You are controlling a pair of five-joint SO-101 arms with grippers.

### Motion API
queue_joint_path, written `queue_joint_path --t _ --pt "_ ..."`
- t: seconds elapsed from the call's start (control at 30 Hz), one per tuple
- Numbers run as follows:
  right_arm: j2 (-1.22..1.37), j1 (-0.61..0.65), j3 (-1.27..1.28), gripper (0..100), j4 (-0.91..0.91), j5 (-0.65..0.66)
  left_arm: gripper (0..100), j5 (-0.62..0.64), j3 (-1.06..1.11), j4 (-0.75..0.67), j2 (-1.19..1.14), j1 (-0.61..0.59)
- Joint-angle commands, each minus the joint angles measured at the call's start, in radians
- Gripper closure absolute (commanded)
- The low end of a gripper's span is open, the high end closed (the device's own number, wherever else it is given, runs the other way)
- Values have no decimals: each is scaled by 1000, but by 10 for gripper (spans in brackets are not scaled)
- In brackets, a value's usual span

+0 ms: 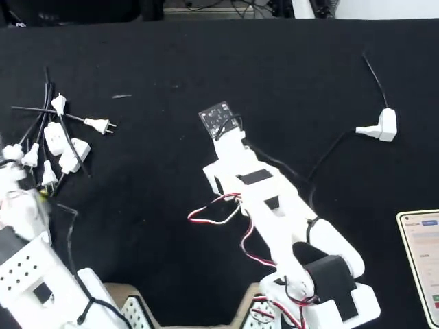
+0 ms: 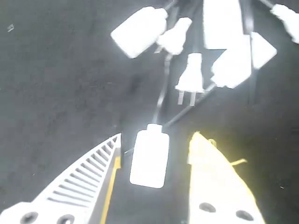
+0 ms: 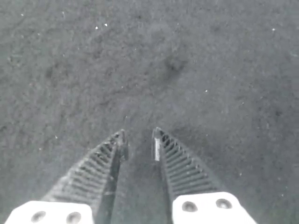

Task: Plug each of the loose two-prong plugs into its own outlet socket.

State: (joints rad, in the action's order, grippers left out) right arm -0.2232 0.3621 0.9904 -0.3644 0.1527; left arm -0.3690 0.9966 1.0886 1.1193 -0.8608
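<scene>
The left gripper [image 2: 155,136] is open around a white socket [image 2: 149,158] near the tabletop's [image 1: 171,68] left edge, beside a loose plug [image 2: 190,79]. The right gripper [image 3: 139,135] is open a little, empty. The phone's [image 1: 420,253] words are too small to read.

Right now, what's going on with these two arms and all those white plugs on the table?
The left tool is open and low over the pile of plugs and sockets, straddling a white corded block, likely a socket, without gripping it. A loose two-prong plug lies just beyond it. The right tool hangs slightly open over the bare black table, holding nothing.
</scene>
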Motion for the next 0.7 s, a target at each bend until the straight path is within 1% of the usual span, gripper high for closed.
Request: queue_joint_path --t 0.0,0.17,0.33,0.43,0.53,0.6,0.67 --pt "-7 18 -4 915 23 0 691 -12 -56 -17 -3 -31" --pt "-7 18 -2 915 21 0 705 -75 -73 -18 -55 -31" --pt "-7 18 -2 915 21 0 704 -83 -170 -8 -272 -33" --pt "-7 18 -2 916 21 0 704 -133 -295 86 -433 -33" --pt "-7 18 -2 916 21 0 704 -219 -412 207 -568 -35" --pt "-7 18 -2 916 21 0 704 -261 -461 255 -649 -35" --pt "-7 18 -2 916 21 0 704 -265 -486 264 -713 -35"
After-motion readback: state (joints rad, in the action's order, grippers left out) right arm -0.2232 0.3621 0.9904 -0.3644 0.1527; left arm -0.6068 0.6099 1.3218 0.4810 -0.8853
